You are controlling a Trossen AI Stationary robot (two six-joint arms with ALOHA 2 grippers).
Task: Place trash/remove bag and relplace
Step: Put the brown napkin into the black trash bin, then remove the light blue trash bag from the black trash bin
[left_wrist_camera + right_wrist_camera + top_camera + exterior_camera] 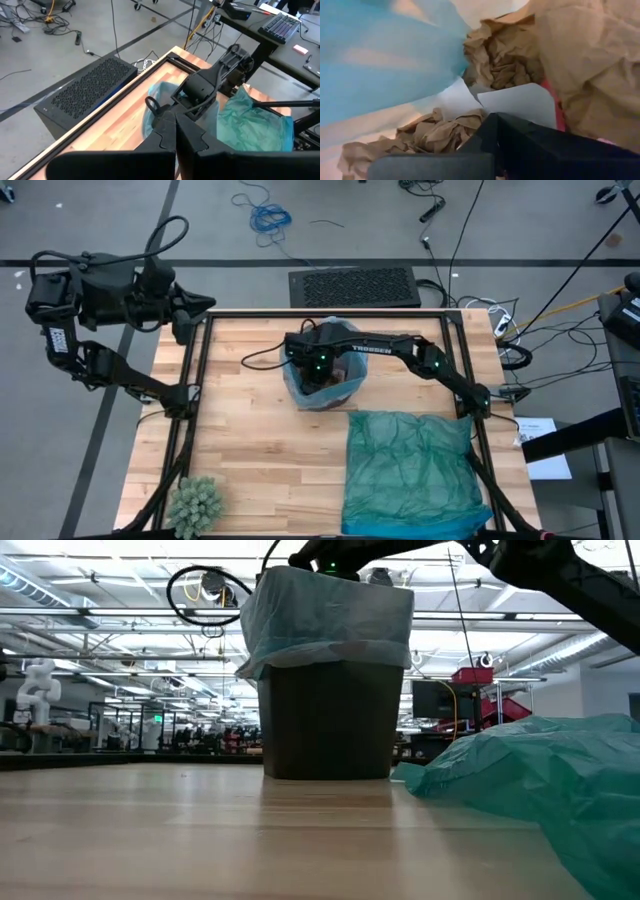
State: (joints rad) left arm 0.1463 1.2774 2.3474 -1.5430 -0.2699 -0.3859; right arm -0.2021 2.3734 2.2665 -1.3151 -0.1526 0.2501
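Observation:
A dark wastebasket [330,720] stands on the table's far middle. It is lined with the light blue bag [330,610], whose edge is folded over the rim. My right gripper [495,145] reaches down into the basket [322,385] from the right, fingers shut, just over the trash. The trash is brown paper wads [505,65], white scraps [520,102] and a pink wad [559,112]. The blue bag wall [385,60] stands beside them. My left gripper [205,305] is shut and empty, beyond the table's far left corner; it also shows in its own wrist view [175,137]. My right gripper's shut fingertips [492,120] point down into the basket, right at a white paper scrap [465,102] among the brown wads. Whether they touch it, I cannot tell.
A darker teal-green plastic bag [410,470] lies spread over the table's near right part. A green spiky ball [195,502] sits at the near left corner. A black box [355,285] stands beyond the far edge. Bare wood lies left of and in front of the basket.

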